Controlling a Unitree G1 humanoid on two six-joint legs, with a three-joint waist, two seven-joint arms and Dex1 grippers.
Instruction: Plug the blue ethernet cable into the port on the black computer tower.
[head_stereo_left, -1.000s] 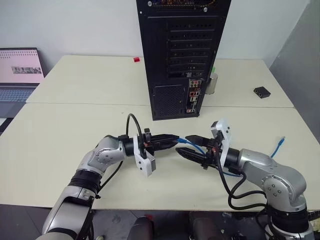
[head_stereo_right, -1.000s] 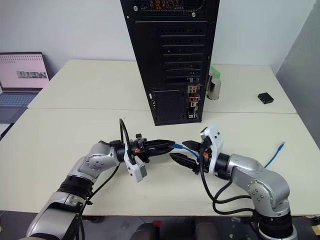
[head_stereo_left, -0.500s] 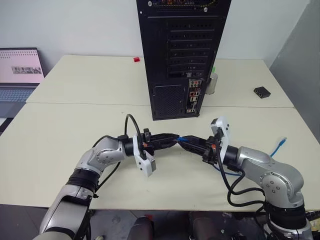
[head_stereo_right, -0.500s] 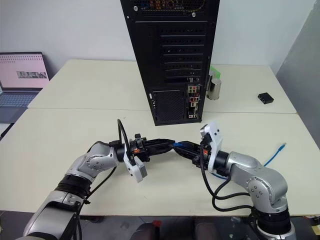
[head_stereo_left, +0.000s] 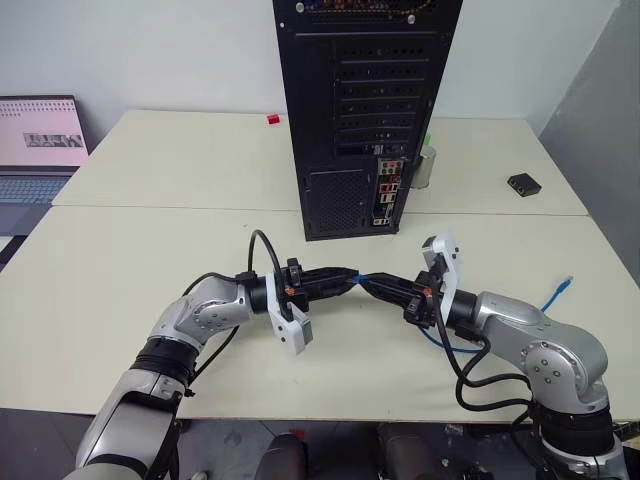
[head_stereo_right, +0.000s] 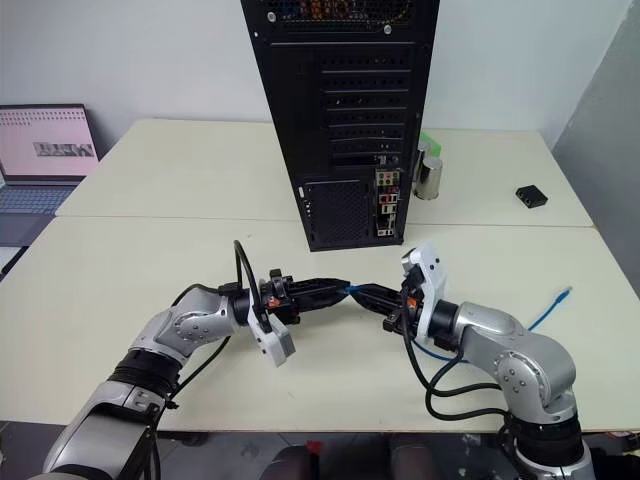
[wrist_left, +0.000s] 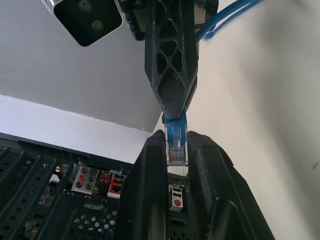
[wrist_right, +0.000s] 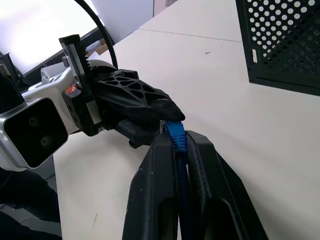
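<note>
Low in the centre of the head views, the left claw (head_stereo_left: 345, 280) and the right claw (head_stereo_left: 372, 286) meet tip to tip just above the surface (head_stereo_left: 150, 260), both pinched narrow on the same end of the blue cable (wrist_right: 176, 135). In the left wrist view the clear plug (wrist_left: 176, 148) sits between the left fingers (wrist_left: 145, 200), though the grip looks loose. The right fingers (wrist_right: 160, 190) clamp the plug's boot. The rest of the cable trails to the lower right of the frame, its far plug (head_stereo_left: 566, 281) lying on the surface.

The computer tower (head_stereo_left: 360, 110) stands at the upper centre, its port cluster (head_stereo_left: 390, 190) well apart from the claws.

Judging from this, the handover is the weak spot. If one claw pulls away while both grip, the plug could twist out of line. Held only on the boot, the plug may droop and miss the port.
</note>
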